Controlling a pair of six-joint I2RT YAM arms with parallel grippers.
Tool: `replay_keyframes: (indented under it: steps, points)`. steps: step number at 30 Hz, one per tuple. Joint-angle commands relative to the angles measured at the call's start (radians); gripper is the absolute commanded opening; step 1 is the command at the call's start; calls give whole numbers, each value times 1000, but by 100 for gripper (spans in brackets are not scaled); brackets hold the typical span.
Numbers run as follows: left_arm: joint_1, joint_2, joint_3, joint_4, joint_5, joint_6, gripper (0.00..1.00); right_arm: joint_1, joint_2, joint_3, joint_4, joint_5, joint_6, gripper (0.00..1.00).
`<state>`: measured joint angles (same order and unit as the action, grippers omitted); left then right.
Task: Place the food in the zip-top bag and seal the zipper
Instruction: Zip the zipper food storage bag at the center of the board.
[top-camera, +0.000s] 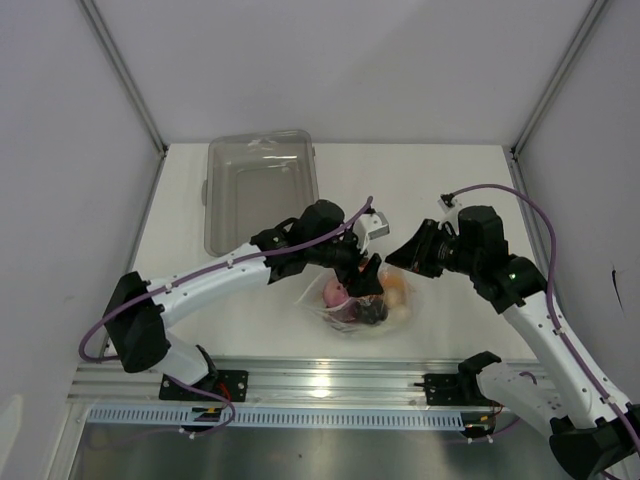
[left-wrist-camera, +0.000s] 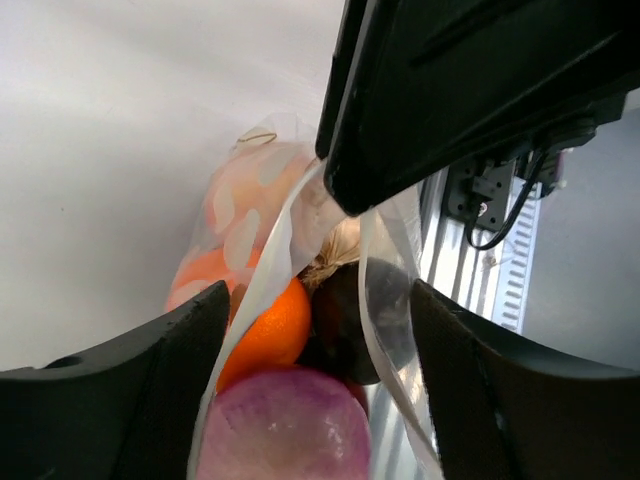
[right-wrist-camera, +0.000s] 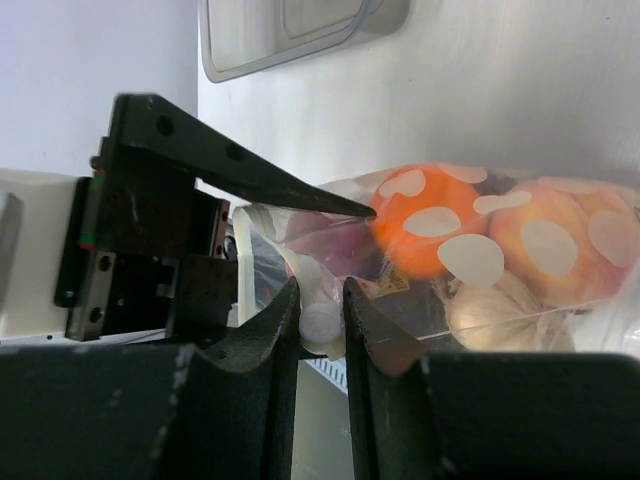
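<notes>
A white worktop (top-camera: 440, 180) carries everything, with pale walls around it. The two arms reach in from the near edge and meet over the middle. A clear rigid bin (top-camera: 260, 190) lies at the far left, well apart from the rest.

The bag (top-camera: 403, 308) lies at the centre of the worktop, between the two arms, crinkled and see-through. The food sits inside it: a peach (right-wrist-camera: 560, 245), an orange (right-wrist-camera: 425, 230), a pink bulb (left-wrist-camera: 285, 430), a dark red piece (left-wrist-camera: 345, 320) and a pale white piece (right-wrist-camera: 500, 310), all pressed together.

In the left wrist view the two lips of the bag's mouth run apart from one pinched point.

The left fingers (left-wrist-camera: 130, 390) are spread wide, one on each side of the bag's mouth, gripping nothing. The right fingers (right-wrist-camera: 260, 350) are clenched close together on the bag's edge, with a fold of its plastic caught between them.
</notes>
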<state>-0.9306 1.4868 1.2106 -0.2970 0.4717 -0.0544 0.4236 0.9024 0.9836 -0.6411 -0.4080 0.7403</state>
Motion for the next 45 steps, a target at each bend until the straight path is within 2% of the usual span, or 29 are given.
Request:
replay_keyframes:
  steps: [1,2,3,4,5,6,7,11,15,24,28,34,38,43,45]
  points:
    - [-11,-7,-26,38,-12,-1,73,-12,-7,26,14,-2,45,6]
    - [-11,-2,-25,32,-4,-2,58,-16,-8,27,20,-5,44,9]
    - [-11,3,-28,27,2,-5,49,-17,-8,27,23,-9,44,13]
    - [-11,7,-31,29,16,-10,38,-20,-5,27,30,-14,38,23]
    - [-11,12,-32,29,25,-13,20,-22,-5,27,41,-26,31,30]
    - [-10,15,-33,30,39,-16,13,-22,-2,30,44,-34,2,37]
    - [-5,24,-25,27,73,-22,1,-22,4,35,44,-47,-27,48]
    - [27,38,-23,56,217,-64,1,-25,3,56,3,15,-201,66]
    - [72,38,-36,90,376,-102,1,-32,-48,53,-8,47,-309,70]
    - [171,75,0,137,666,-199,1,-34,-215,-39,17,-14,-390,62]
    - [200,156,52,98,802,-203,1,-32,-267,-100,85,-86,-406,57]
    - [217,236,96,56,858,-179,1,-32,-278,-256,237,-225,-384,58]
    - [234,250,96,68,877,-190,1,-28,-284,-289,259,-218,-378,57]
    - [263,266,116,75,909,-200,1,-25,-293,-296,262,-219,-371,52]
    - [266,283,152,30,920,-190,1,-25,-284,-303,271,-203,-366,45]
